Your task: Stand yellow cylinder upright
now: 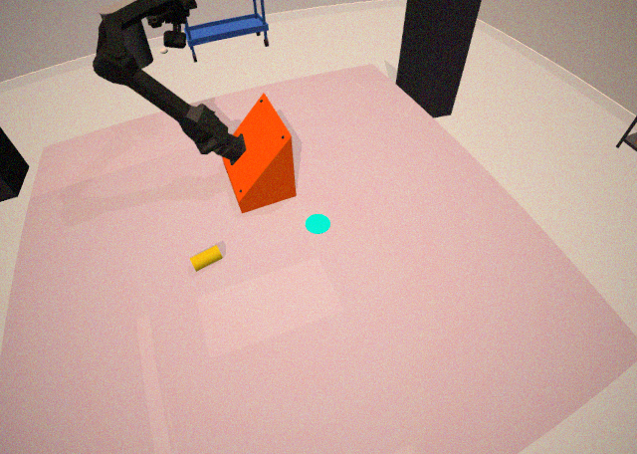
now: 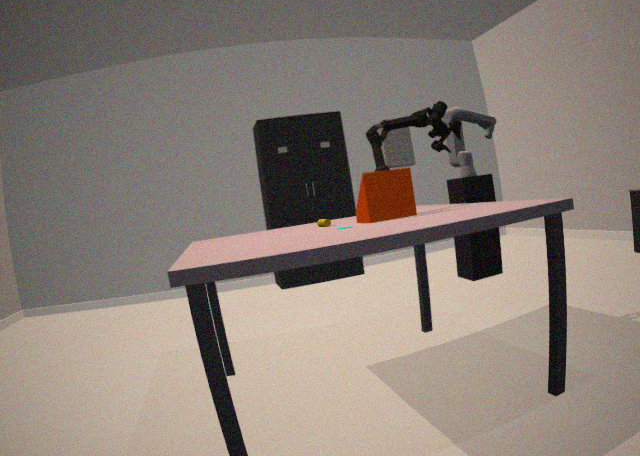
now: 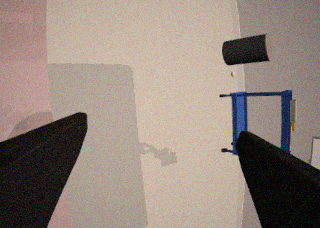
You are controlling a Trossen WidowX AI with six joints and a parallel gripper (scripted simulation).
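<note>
The pink counter [image 1: 411,285] fills most of the top view. Near its middle stands an orange wedge block [image 1: 262,155], and the dark arm [image 1: 154,92] rises from the block's sloped face and folds back toward eleven o'clock, ending beyond the counter's far edge. There the gripper [image 1: 174,39] hangs over the floor beside a blue cart [image 1: 226,27], well apart from everything on the counter. In the wrist view its two dark fingers stand spread wide with only floor between them, holding nothing. The cyan circle [image 1: 317,223] lies at about five o'clock from the block, just beside its lower corner. The yellow tall cylinder [image 1: 205,258] lies on its side at about eight o'clock from the circle, apart from it. No writing or label can be read on anything.
</note>
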